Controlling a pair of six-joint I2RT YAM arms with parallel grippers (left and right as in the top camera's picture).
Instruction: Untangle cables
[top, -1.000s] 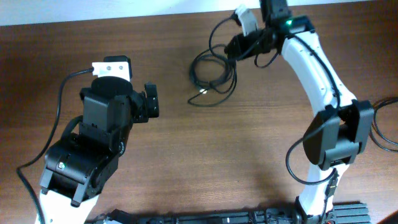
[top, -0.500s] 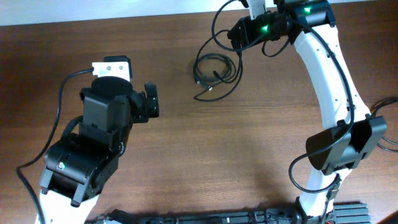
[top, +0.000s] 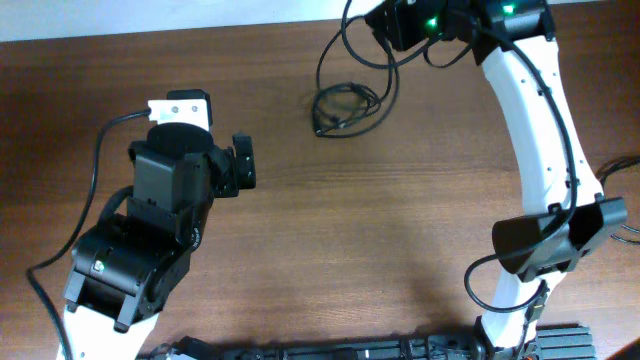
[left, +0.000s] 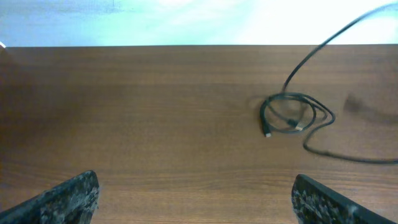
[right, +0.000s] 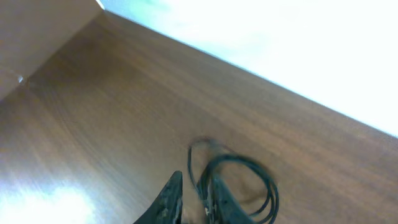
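Loosely, the cables (top: 348, 108) trail down from the right pincer (top: 384, 22).

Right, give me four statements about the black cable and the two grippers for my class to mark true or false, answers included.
1. The left gripper has its jaws wide open and holds nothing. True.
2. The whole cable lies flat on the table. False: only its coiled part rests there, and one strand rises to the right gripper.
3. The coiled part of the cable sits between the left gripper's fingers. False: it lies well ahead of them, apart from that gripper.
4. The right gripper is near the table's far edge, with its jaws close together on a strand of the cable. True.
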